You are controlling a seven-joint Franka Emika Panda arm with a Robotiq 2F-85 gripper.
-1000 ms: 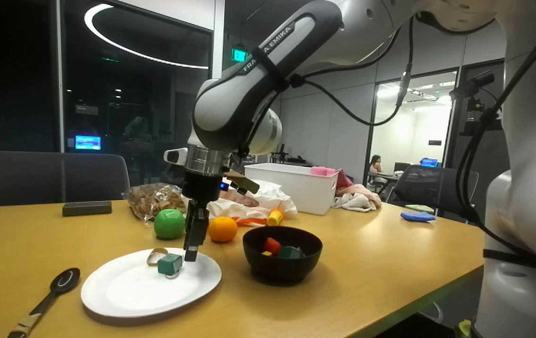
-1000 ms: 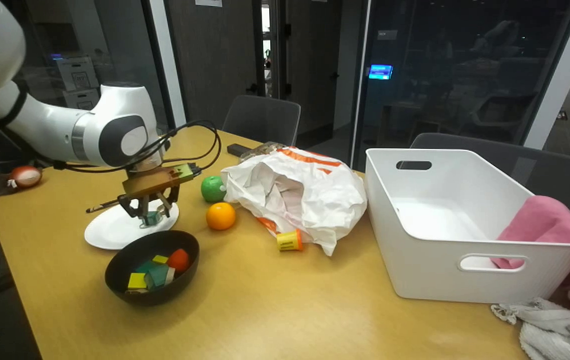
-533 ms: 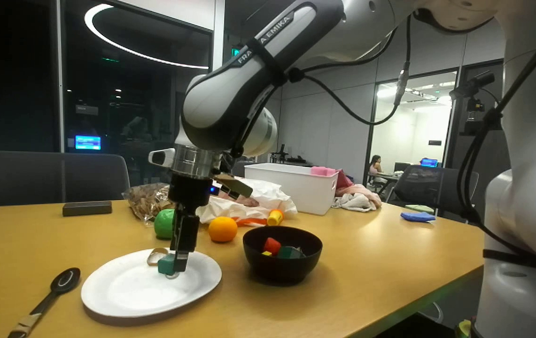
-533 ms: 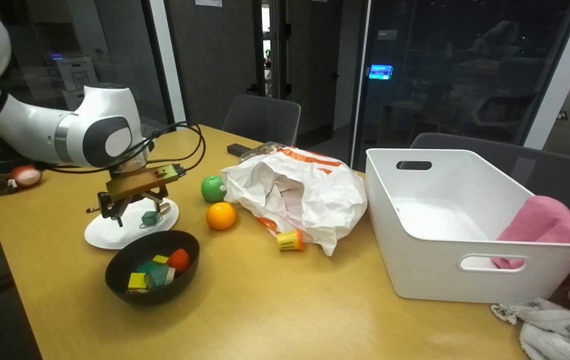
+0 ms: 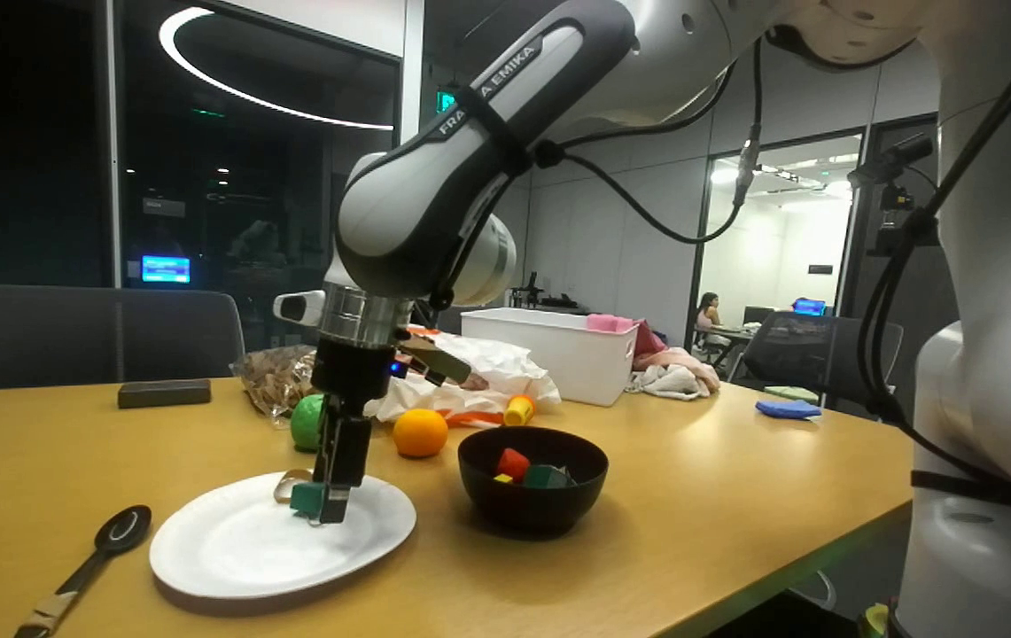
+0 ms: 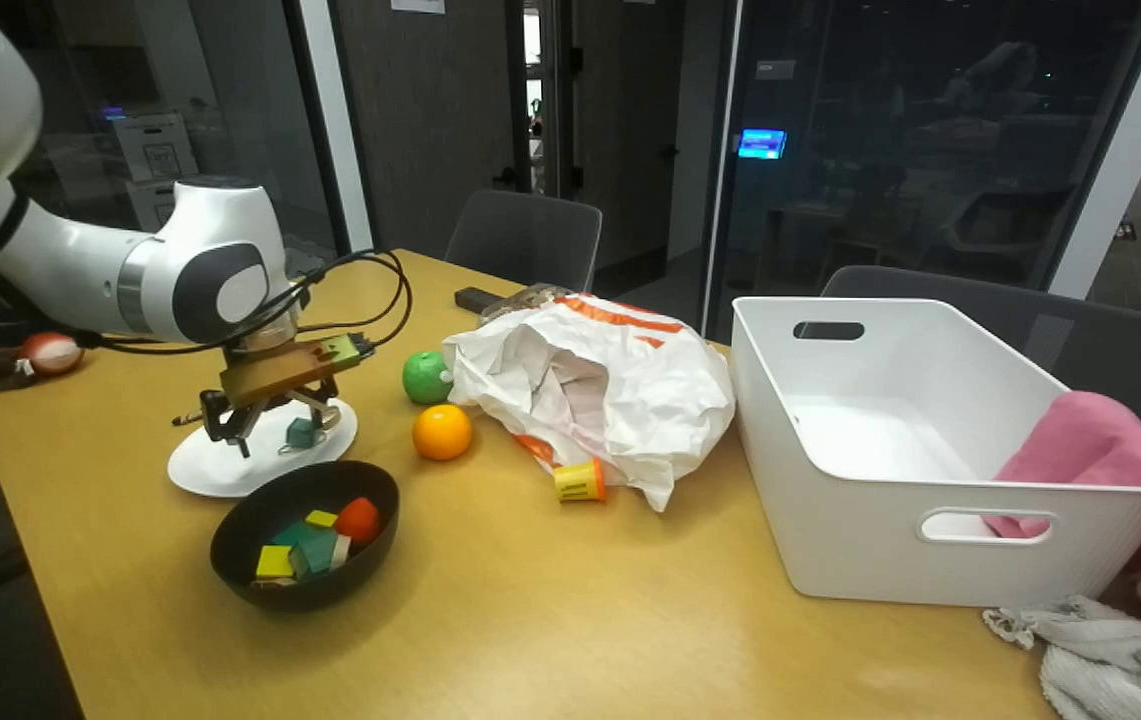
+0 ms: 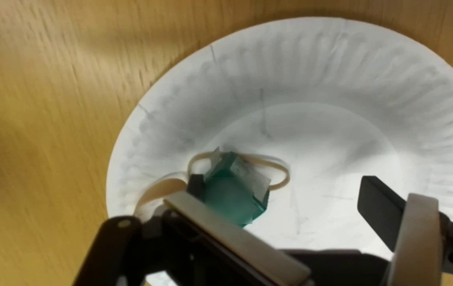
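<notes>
Jaws spread, nothing gripped. Wrist view: green block (image 7: 230,198) between them, 9 o'clock side, on white plate (image 7: 282,59); tan loop (image 7: 265,162) at block's 2 o'clock. For square grip, we'd centre toward 9 o'clock, avoid pinching loop.

Ext. view: white round paper plate (image 5: 244,563) on light-wood table (image 5: 709,496); black long-handled spoon (image 5: 82,574) to L; black round bowl (image 5: 533,514) to R, w/ small red, yellow & teal pieces (image 6: 313,555) in it. Teal block (image 7: 228,202) on plate, inside spread of gripper (image 7: 282,186) per wrist view, just by one side; contact unclear. Behind gap btwn plate & bowl: orange round fruit (image 5: 419,432); white plastic bag (image 5: 512,370) behind that; white rectangular plastic bin (image 5: 549,359) behind bag, to R.
</notes>
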